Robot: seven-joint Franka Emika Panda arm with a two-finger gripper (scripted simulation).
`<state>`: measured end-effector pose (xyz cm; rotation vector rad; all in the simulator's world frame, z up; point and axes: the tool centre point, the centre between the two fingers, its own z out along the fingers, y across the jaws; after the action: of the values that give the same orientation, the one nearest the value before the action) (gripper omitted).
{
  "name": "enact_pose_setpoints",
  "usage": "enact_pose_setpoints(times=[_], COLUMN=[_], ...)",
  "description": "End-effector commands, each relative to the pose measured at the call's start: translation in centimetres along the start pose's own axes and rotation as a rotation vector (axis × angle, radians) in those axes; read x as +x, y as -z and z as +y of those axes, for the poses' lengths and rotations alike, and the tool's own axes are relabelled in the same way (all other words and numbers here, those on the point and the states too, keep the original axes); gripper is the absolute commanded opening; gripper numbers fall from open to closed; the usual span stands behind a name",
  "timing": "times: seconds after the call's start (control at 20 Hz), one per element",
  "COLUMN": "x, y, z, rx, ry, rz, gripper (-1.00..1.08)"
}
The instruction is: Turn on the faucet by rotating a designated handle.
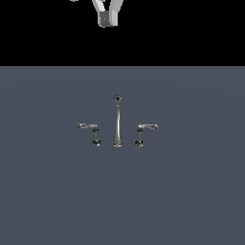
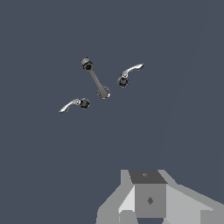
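The chrome faucet stands mid-floor in the exterior view, its tall slender spout upright with a round tip. The handle is on the exterior view's right, its arm sticking out right. Its mirror twin is on the exterior view's left. My gripper hangs high above the faucet, well apart from it. The wrist view shows the spout and both levers; I cannot tell which lever is which there. Only the gripper's grey body shows, and the jaw state is unclear.
A flat dark grey floor spreads around the faucet. Beyond its far edge the background is black. No other objects are in view.
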<state>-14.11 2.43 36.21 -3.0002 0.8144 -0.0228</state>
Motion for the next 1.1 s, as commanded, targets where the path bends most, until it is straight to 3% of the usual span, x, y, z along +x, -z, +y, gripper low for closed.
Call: enact_pose_setpoints(times=[0.0,0.55,1.05], x=[1.3,7.3,13.0], y=[-1.8,-9.4,-16.3], z=[-0.6,-1.8,-1.3], rx=[-0.001,-0.008,-0.018], ry=[-0.068,-0.354,-0.618], rz=[0.001,0.004,0.008], gripper=[-1.0,-1.0,-1.0])
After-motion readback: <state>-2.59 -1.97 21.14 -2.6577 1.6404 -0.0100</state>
